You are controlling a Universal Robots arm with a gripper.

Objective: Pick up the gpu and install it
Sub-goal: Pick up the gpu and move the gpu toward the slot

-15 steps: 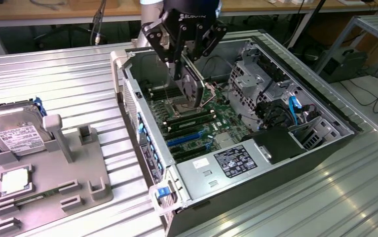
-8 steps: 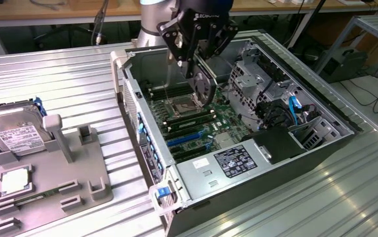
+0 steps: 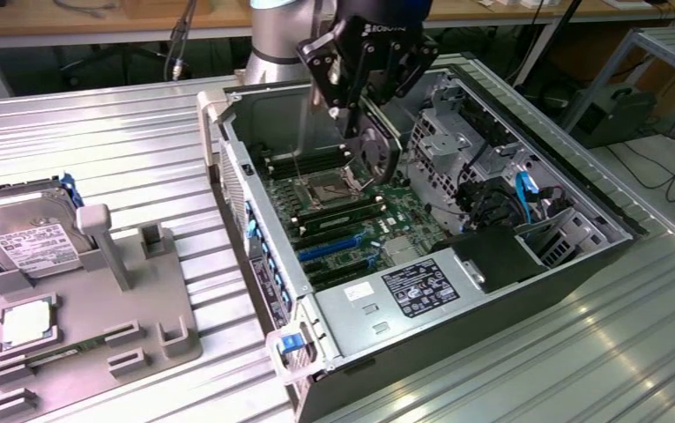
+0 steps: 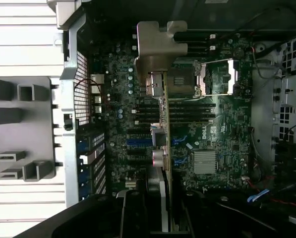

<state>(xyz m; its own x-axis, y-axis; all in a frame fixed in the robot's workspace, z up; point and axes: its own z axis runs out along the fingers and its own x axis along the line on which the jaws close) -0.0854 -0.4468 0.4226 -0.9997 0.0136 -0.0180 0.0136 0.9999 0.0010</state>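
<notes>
My gripper (image 3: 359,119) hangs over the open computer case (image 3: 314,326) and is shut on the gpu (image 3: 375,160), a thin black card that hangs on edge below the fingers. The card's lower end is above the motherboard (image 3: 403,220), near the processor socket (image 3: 320,189) and apart from the blue expansion slots (image 3: 335,248). In the wrist view the gpu (image 4: 164,144) runs edge-on as a narrow slab out from the gripper (image 4: 157,203), with its silvery end bracket (image 4: 157,44) at the far end, over the memory sticks (image 4: 195,110) and blue slots (image 4: 138,142).
A grey holder (image 3: 91,339) at the exterior view's left carries a silver hard drive (image 3: 32,238) and a small square chip (image 3: 26,322). Inside the case are drive cages (image 3: 456,141), blue cables (image 3: 526,189) and a labelled power supply (image 3: 426,291). The ribbed metal table (image 3: 549,370) surrounds it.
</notes>
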